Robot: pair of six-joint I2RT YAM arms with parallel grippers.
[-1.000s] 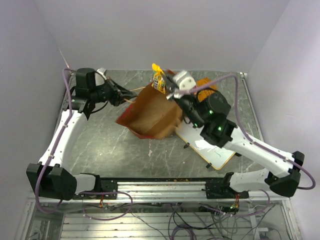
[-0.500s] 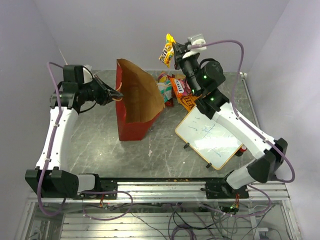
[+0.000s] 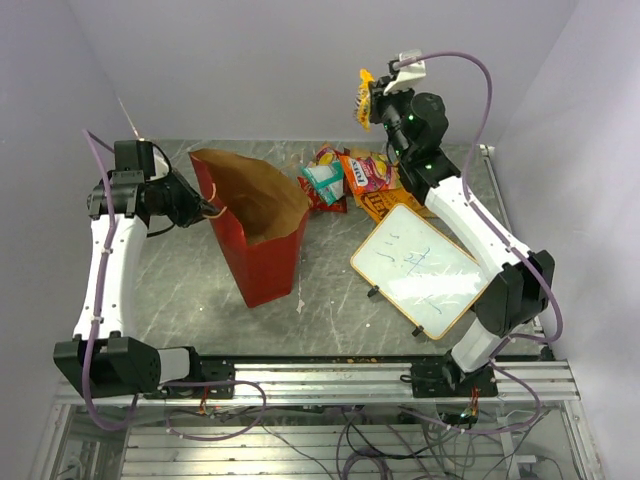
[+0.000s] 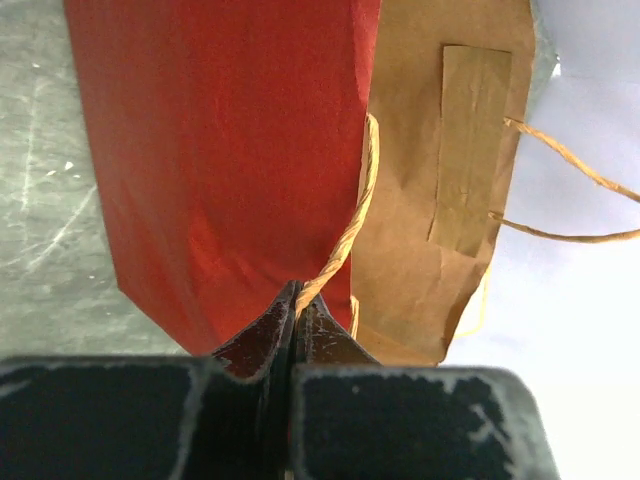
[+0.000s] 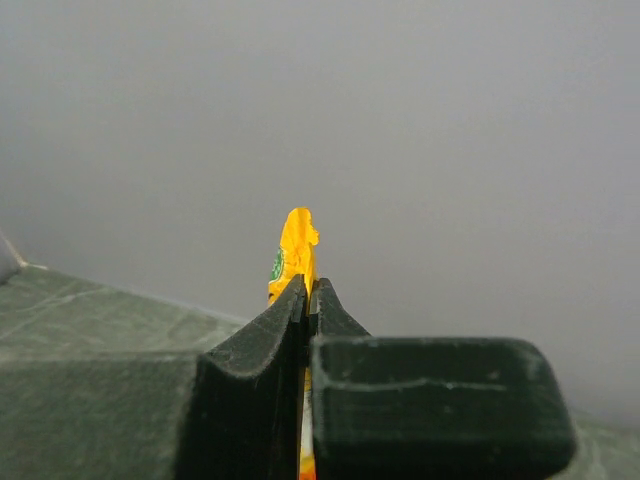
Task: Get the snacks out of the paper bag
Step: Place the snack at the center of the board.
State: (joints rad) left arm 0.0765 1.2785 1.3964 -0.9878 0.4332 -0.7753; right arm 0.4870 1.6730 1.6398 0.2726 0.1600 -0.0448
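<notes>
The paper bag (image 3: 255,235) sits left of centre on the table (image 3: 190,290), with a pile of snacks (image 3: 350,180) just behind it to the right. The whiteboard (image 3: 420,268) lies right of the bag, before the pile and touching its near edge.

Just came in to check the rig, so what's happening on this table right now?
The left hand is pinched shut on the string handle of the red paper bag, whose open mouth shows no packet inside. The right hand holds a yellow snack packet raised above the table's far side. Several other packets lie right of the bag, by a whiteboard.
</notes>
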